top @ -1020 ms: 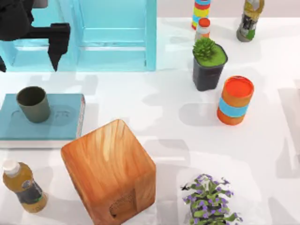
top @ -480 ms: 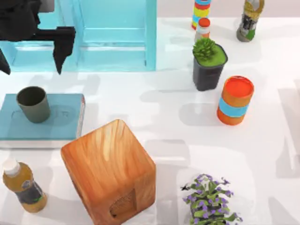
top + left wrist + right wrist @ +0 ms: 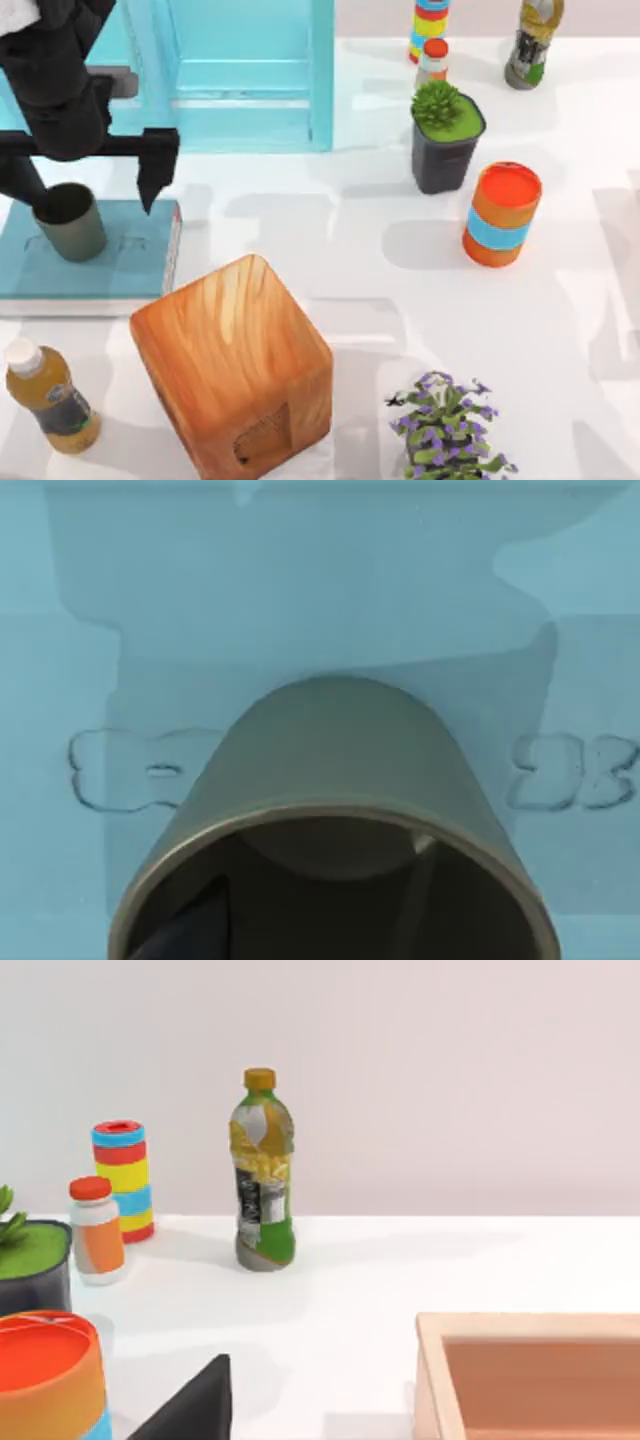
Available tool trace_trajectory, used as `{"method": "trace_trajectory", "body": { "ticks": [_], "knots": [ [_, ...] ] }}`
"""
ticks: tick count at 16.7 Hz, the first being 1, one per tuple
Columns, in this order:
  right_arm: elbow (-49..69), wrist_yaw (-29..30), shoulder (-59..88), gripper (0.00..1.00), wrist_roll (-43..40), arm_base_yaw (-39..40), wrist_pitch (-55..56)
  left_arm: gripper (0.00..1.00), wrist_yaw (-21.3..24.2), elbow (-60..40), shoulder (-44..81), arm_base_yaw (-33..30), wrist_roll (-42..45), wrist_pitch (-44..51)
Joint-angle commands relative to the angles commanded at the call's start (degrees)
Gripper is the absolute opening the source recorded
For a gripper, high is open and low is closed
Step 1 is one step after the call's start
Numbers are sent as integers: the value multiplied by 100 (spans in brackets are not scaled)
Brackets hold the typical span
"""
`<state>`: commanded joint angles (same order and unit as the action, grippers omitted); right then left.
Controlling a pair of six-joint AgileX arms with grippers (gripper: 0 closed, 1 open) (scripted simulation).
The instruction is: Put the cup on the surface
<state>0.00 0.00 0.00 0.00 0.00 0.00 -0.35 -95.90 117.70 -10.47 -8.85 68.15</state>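
The olive-grey cup [image 3: 72, 222] stands upright on a teal book-like slab [image 3: 120, 270] at the table's left. My left gripper [image 3: 88, 190] hangs over it, open: one finger [image 3: 22, 185] is by the cup's left rim and the other finger [image 3: 155, 178] stands well off to its right. The left wrist view looks onto the cup [image 3: 340, 770] from close up, its dark inside toward me, the slab [image 3: 300, 580] behind it. The white surface [image 3: 380, 300] spreads to the right of the slab. A dark part of my right gripper [image 3: 190, 1410] shows in its own wrist view.
A large wooden block [image 3: 235, 365] sits just right of the slab's near end, a yellow bottle [image 3: 50, 400] beside it. A turquoise cabinet [image 3: 240, 70] stands behind. To the right are a potted plant [image 3: 445, 140], an orange can [image 3: 502, 213], purple flowers [image 3: 450, 430] and a tan box [image 3: 530, 1375].
My left gripper has come from in front of the turquoise cabinet toward the near side and right, and now straddles the cup. The cup has not moved.
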Motion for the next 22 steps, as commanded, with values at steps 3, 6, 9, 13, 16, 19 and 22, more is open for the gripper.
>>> {"method": "trace_trajectory", "body": {
  "ticks": [3, 6, 9, 13, 16, 19, 22],
  "knots": [
    [0, 0, 0, 100, 0, 0, 0, 100, 0, 401, 24, 2, 2, -406],
    [0, 0, 0, 100, 0, 0, 0, 100, 0, 416, 25, 2, 2, -422],
    [0, 0, 0, 100, 0, 0, 0, 85, 0, 416, 25, 2, 2, -422],
    [0, 0, 0, 100, 0, 0, 0, 55, 0, 416, 25, 2, 2, -422],
    [0, 0, 0, 100, 0, 0, 0, 32, 0, 416, 25, 2, 2, -422],
    [0, 0, 0, 100, 0, 0, 0, 10, 0, 416, 25, 2, 2, -422],
    [0, 0, 0, 100, 0, 0, 0, 0, 0, 416, 25, 2, 2, -422]
  ]
}}
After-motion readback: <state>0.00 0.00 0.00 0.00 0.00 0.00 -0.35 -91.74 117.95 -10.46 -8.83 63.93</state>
